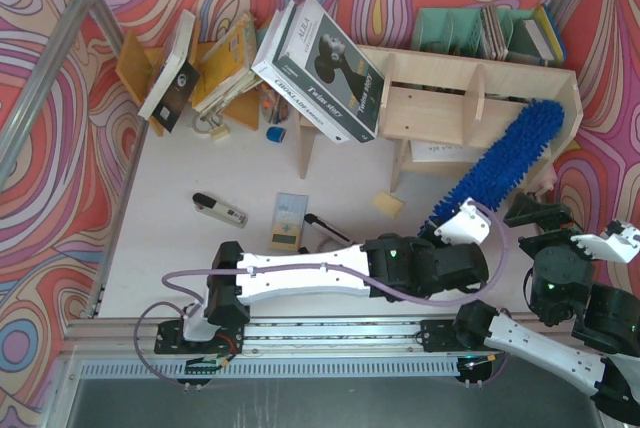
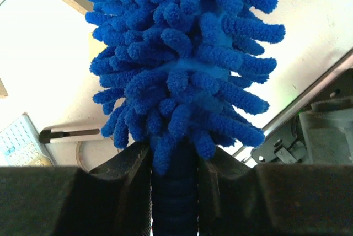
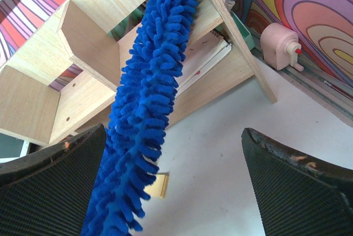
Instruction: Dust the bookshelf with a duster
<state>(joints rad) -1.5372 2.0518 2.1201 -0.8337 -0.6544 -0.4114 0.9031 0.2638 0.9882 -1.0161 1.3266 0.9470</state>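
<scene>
The duster (image 1: 500,163) slants up from the white table (image 1: 180,258) toward the far right. Its fluffy blue head lies across the right-hand compartment of the bookshelf (image 1: 430,103), with the tip by the shelf's slanted end board. The left gripper (image 1: 442,220) is clamped on the ribbed blue handle just below the head, its fingers (image 2: 132,192) pressing from both sides. The right gripper (image 3: 172,137) hangs just beside the duster, jaws spread wide and holding nothing. A large white book (image 1: 320,68) leans on the shelf's left end, and a green file holder (image 1: 450,28) stands behind
</scene>
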